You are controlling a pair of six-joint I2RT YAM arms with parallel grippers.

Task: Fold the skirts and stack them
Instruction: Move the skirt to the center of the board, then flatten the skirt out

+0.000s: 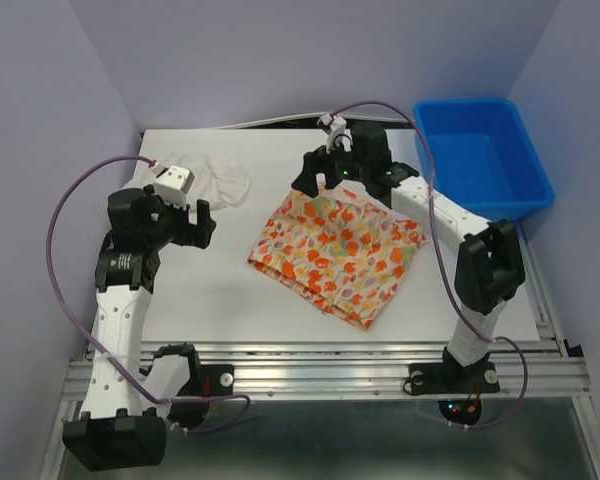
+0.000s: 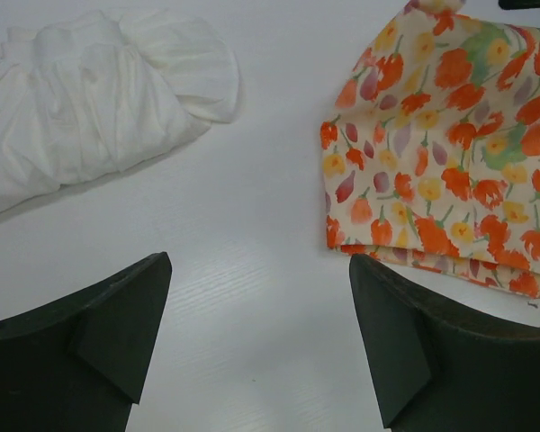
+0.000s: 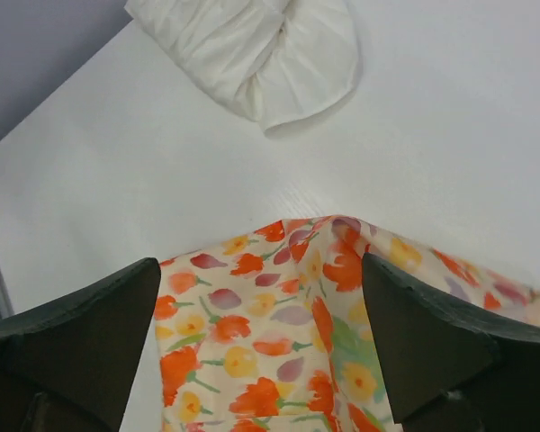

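Top view alone shows blue bin (image 1: 480,150) far right. Mid-table, printed skirt (image 1: 340,250) folded flat; white skirt (image 1: 215,180) bunched far left. Wide-open left gripper (image 2: 259,270) over bare table (image 1: 210,290), right gripper (image 3: 261,265) wide above print's far corner.

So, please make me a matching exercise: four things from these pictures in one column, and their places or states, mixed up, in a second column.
Column one:
1. white skirt
2. printed skirt
3. blue bin
4. right hand

Column two:
a. open, above the printed skirt's far edge
b. at the far right
c. bunched up, at the far left of the table
d. lying flat in the middle of the table

Pairs: 1-c, 2-d, 3-b, 4-a.
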